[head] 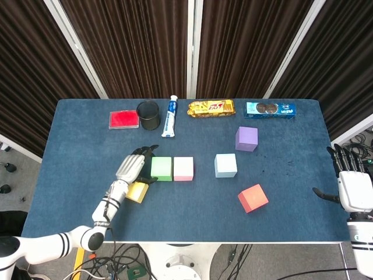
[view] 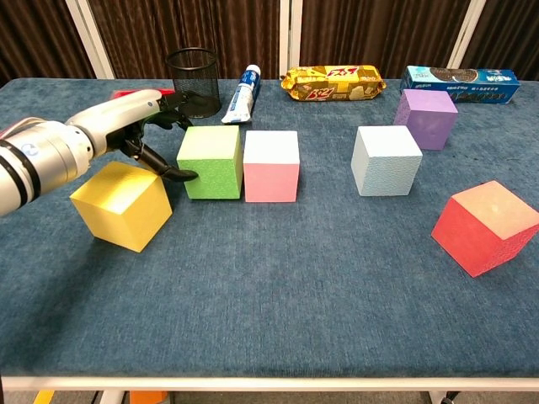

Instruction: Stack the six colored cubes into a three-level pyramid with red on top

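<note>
At table edge – right hand (head: 353, 188) cropped, fingers apart.

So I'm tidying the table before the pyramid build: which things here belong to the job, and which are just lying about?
Job: green cube, pink cube, yellow cube, light blue cube, purple cube, red cube.

Lying about: black mesh cup, toothpaste tube, gold biscuit pack, blue cookie pack, flat red box.
</note>
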